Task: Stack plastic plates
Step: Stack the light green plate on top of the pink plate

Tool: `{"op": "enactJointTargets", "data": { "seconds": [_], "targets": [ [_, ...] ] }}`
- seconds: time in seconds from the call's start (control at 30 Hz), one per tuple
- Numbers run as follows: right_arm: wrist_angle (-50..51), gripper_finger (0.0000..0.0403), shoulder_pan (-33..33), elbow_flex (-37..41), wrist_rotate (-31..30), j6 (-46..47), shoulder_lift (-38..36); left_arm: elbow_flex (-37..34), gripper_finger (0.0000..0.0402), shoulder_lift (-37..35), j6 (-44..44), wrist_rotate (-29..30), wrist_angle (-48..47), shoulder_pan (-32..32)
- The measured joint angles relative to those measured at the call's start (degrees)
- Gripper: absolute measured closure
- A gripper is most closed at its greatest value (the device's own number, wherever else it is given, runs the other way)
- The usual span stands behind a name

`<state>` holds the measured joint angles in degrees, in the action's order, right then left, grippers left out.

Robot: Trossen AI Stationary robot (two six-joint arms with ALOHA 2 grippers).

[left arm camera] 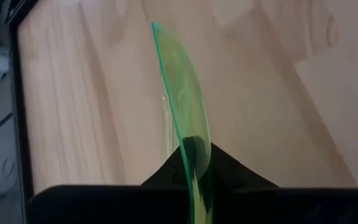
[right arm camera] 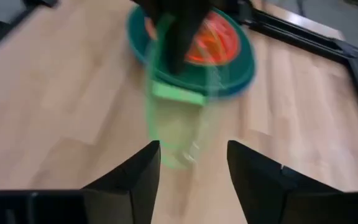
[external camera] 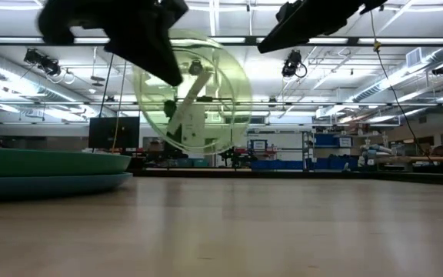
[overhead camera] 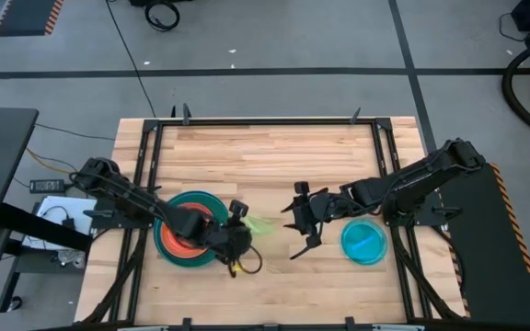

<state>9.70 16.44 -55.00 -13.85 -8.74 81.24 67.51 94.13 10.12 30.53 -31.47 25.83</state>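
A small translucent green plate [overhead camera: 261, 225] stands on edge in the air, held by my left gripper [overhead camera: 239, 228], which reaches out over the stack of plates [overhead camera: 175, 241]. In the stack an orange plate [right arm camera: 213, 43] lies on top of a teal one and a blue one [external camera: 44, 185]. My right gripper [overhead camera: 304, 223] is open and hovers just right of the green plate, touching nothing. A small cyan plate [overhead camera: 364, 242] lies flat on the table under the right arm. My left gripper pinches the green plate's rim [left arm camera: 194, 163] between its two fingers, which lie across the edge. The plate is lifted clear of the table and stands upright on edge [external camera: 194, 92], reaching out past the fingertips toward the table's right.
A black metal frame [overhead camera: 265, 120] runs around the wooden table. Bare wood lies between the stack and the cyan plate and across the table's far half [overhead camera: 265, 156]. A black cable loop [overhead camera: 237, 267] hangs at the left wrist.
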Motion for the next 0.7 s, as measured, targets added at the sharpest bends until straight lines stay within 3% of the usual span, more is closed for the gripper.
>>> {"op": "enactJointTargets", "data": {
  "seconds": [0.23,0.47,0.7],
  "targets": [
    [0.3,0.0213,-2.3,0.0,-0.1,-2.4,0.2,0.0,0.0381,0.0,-13.8,7.0,-8.3,8.4],
    [-1.2,0.0213,-5.8,0.0,0.1,-5.3,0.2,0.0,0.0381,0.0,-30.0,9.7,-20.6,16.9],
    [-4.1,0.0215,-9.5,0.0,6.5,-6.3,0.2,0.1,0.0381,0.0,-50.4,9.6,-35.2,23.6]
  ]
}}
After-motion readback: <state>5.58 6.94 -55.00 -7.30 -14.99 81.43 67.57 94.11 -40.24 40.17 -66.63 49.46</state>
